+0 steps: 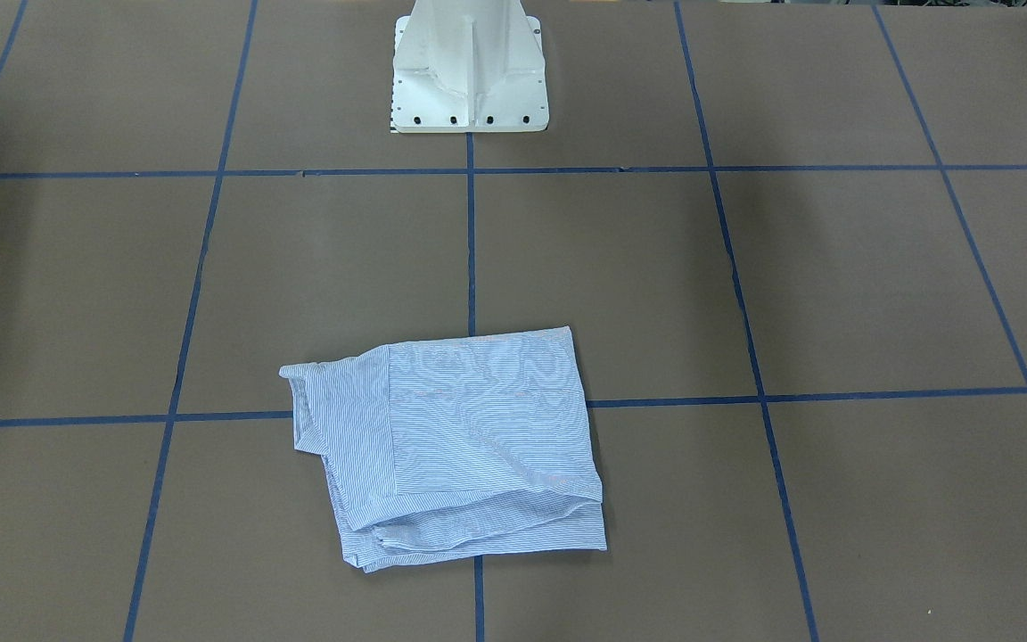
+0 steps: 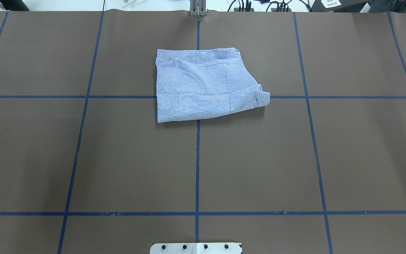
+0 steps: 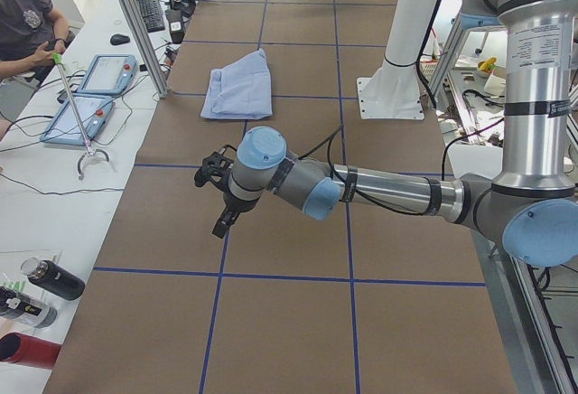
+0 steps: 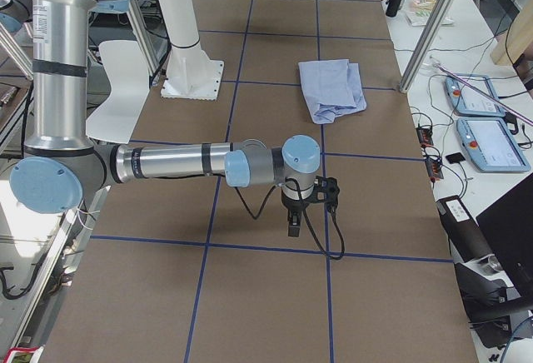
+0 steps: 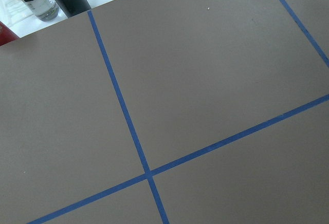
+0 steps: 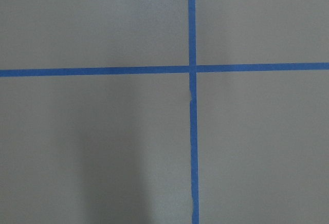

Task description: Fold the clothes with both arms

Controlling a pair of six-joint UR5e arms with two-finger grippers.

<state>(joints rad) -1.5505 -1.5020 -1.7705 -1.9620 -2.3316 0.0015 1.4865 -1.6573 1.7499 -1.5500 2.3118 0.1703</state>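
Note:
The striped light blue-and-white shirt (image 2: 203, 88) lies folded into a compact rectangle on the brown table, far from the robot's base, near the centre line. It also shows in the front-facing view (image 1: 451, 446) and both side views (image 3: 239, 87) (image 4: 333, 88). No gripper touches it. My left gripper (image 3: 221, 222) hangs over bare table, well away from the shirt, seen only in the left side view; I cannot tell if it is open or shut. My right gripper (image 4: 293, 226) hangs likewise, seen only in the right side view; I cannot tell its state. The right wrist view shows only table; the left also shows bottles beyond its edge.
Blue tape lines (image 2: 197, 158) grid the brown table. The white pedestal base (image 1: 469, 71) stands at the robot's side. Teach pendants (image 3: 90, 96), bottles (image 3: 45, 281) and an operator (image 3: 27, 23) with a stick are beyond the table's far edge.

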